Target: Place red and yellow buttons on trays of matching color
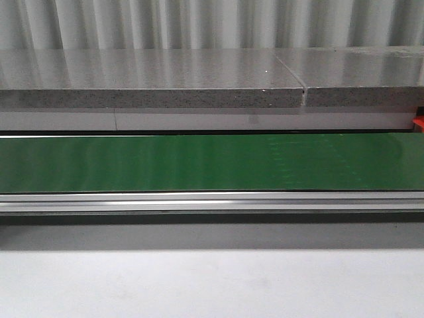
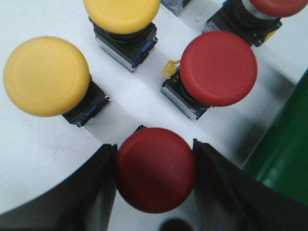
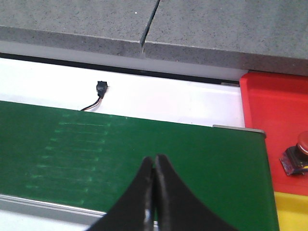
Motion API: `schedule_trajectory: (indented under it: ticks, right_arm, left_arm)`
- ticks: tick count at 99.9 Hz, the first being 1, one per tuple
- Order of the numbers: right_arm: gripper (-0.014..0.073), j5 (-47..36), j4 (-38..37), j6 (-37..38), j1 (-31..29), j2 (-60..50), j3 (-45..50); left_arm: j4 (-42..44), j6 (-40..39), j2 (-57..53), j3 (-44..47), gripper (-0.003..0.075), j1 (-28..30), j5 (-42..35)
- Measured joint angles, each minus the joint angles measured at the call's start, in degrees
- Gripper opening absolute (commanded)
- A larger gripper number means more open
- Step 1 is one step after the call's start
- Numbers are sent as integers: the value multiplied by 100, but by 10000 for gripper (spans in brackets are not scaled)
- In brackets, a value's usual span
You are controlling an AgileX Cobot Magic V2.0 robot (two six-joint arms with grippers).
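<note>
Left gripper (image 2: 155,169) fingers hug a red mushroom-cap button (image 2: 155,168) beside the green conveyor belt (image 2: 284,154), presumably lifting it; right gripper (image 3: 155,192) fingers pinched together, empty.

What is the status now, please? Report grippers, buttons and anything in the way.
Left gripper around a red button. Right gripper shut, empty, over green belt. One red button already in red tray. No obstruction seen.

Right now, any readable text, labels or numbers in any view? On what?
None readable in any view.
Red button caps and yellow button caps: plain, no marking.
Green belt: faint pale marks, not letters.
Red tray: blank.
</note>
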Motion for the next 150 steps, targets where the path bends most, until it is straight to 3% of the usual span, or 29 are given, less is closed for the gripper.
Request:
schedule_trajectory:
  ticks: [19, 85, 122, 150]
  right_arm:
    - [-69, 0, 0, 0, 0, 0, 0]
    - [-69, 0, 0, 0, 0, 0, 0]
    - [-69, 0, 0, -4, 0, 0, 0]
    - [-69, 0, 0, -4, 0, 0, 0]
  left_arm:
    - [0, 0, 0, 0, -21, 0, 24]
    - [-116, 59, -2153, 0, -21, -101, 350]
    - [-309, 580, -2024, 0, -21, -1364, 477]
    - [-349, 600, -1387, -254, -20, -1578, 556]
